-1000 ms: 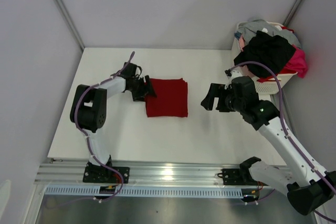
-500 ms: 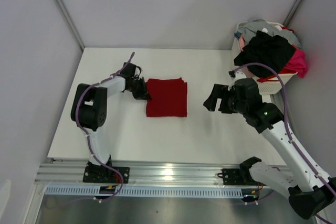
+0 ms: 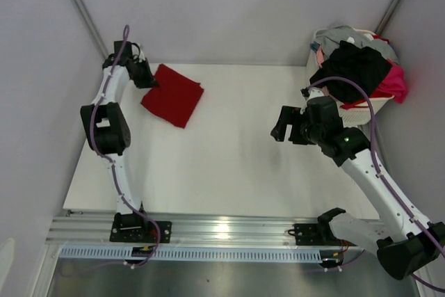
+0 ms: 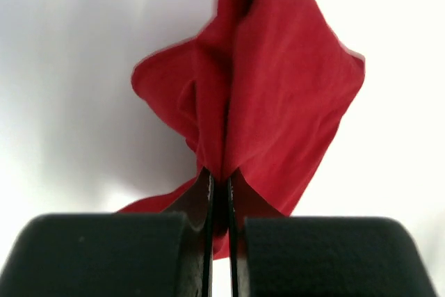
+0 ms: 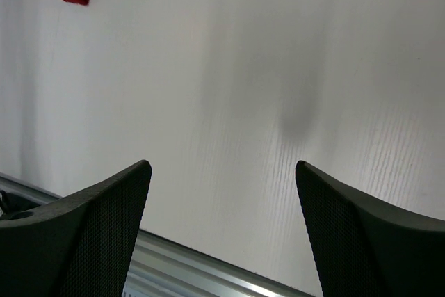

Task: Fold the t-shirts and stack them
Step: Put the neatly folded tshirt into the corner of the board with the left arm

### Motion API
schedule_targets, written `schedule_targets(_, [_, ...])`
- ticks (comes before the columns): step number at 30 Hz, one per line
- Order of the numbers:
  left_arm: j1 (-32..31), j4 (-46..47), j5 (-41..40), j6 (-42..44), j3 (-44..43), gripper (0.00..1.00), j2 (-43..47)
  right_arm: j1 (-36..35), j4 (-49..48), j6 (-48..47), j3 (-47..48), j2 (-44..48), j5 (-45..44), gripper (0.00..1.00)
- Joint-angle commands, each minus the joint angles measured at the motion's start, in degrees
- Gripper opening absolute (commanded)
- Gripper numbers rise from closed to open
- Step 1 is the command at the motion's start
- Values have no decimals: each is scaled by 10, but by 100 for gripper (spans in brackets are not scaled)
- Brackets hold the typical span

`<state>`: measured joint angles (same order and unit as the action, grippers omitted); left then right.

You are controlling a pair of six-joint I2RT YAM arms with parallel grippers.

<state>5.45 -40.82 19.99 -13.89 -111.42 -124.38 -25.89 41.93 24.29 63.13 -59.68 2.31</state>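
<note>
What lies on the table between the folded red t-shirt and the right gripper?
Nothing: the top view shows only bare white table between the red t-shirt and the right gripper; the right wrist view agrees.

Findings indicate a robotics laboratory test cell rather than a home or shop. A bare white table (image 3: 229, 172) is enclosed on three sides by plain pale panels (image 3: 229, 12), joined at the corners by slim metal posts (image 3: 83, 13). A left arm (image 3: 104, 126) and a right arm (image 3: 344, 144) are bolted to an aluminium rail (image 3: 222, 229) along the near edge, and purple cables (image 3: 126, 33) are routed along them. A perforated cable strip (image 3: 208, 254) is noted below the rail. The household articles observed are a dark red t-shirt (image 3: 174, 95) on the table and a white basket (image 3: 361, 113) heaped with further t-shirts (image 3: 354, 67) at the far right corner.
</note>
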Motion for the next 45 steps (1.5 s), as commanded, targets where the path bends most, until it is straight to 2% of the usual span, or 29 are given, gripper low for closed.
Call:
schedule_targets(1, [46, -68, -64, 62, -134, 0, -71, 15, -17, -14, -2, -10, -8, 89])
schedule_targets(4, [78, -67, -98, 59, -207, 0, -125, 26, -17, -15, -12, -24, -12, 89])
schedule_targets(7, [119, -91, -87, 13, -302, 0, -179, 37, -19, -19, -15, -40, -13, 89])
schedule_targets(9, [138, -72, -70, -23, -304, 0, -183, 42, -24, -21, -13, -55, -6, 89])
schedule_targets(13, [150, -23, -79, -15, -316, 0, -178, 45, -41, -18, -19, -79, 8, 89])
schedule_targets(20, [145, -3, -222, 23, -311, 0, -185, 46, -60, -8, -22, -112, 29, 88])
schedule_targets(21, [151, -1, -224, 27, -311, 1, -189, 45, -58, -9, -21, -116, 31, 88])
schedule_targets(22, [154, 4, -222, 28, -311, 5, -192, 45, -56, -11, -20, -117, 31, 88])
schedule_targets(24, [156, 11, -213, 39, -312, 20, -197, 45, -58, -12, -17, -119, 34, 88])
schedule_targets(26, [156, 17, -210, 46, -323, 28, -207, 46, -63, -10, -15, -125, 38, 88])
schedule_targets(29, [156, 18, -226, 46, -337, 30, -209, 45, -67, -5, -11, -134, 50, 88])
schedule_targets(30, [156, 21, -246, 50, -333, 40, -205, 43, -65, -5, -6, -134, 52, 89])
schedule_targets(31, [156, 22, -263, 50, -331, 63, -201, 40, -65, -5, -5, -134, 53, 90])
schedule_targets(34, [163, 28, -280, 44, -298, 83, -170, 33, -70, -4, -1, -127, 55, 91])
schedule_targets(35, [163, 31, -279, 43, -278, 95, -159, 32, -76, -4, 0, -118, 58, 92])
schedule_targets(39, [164, 51, -266, 25, -201, 99, -78, 26, -87, -7, 8, -93, 61, 97])
schedule_targets(42, [149, 84, -246, 13, -74, 99, 30, 23, -107, -7, 9, -69, 68, 99])
schedule_targets(44, [137, 126, -246, 12, 43, 99, 118, 15, -124, -13, 6, -55, 74, 99])
schedule_targets(45, [123, 137, -246, 7, 68, 99, 145, 10, -127, -13, 4, -48, 74, 100])
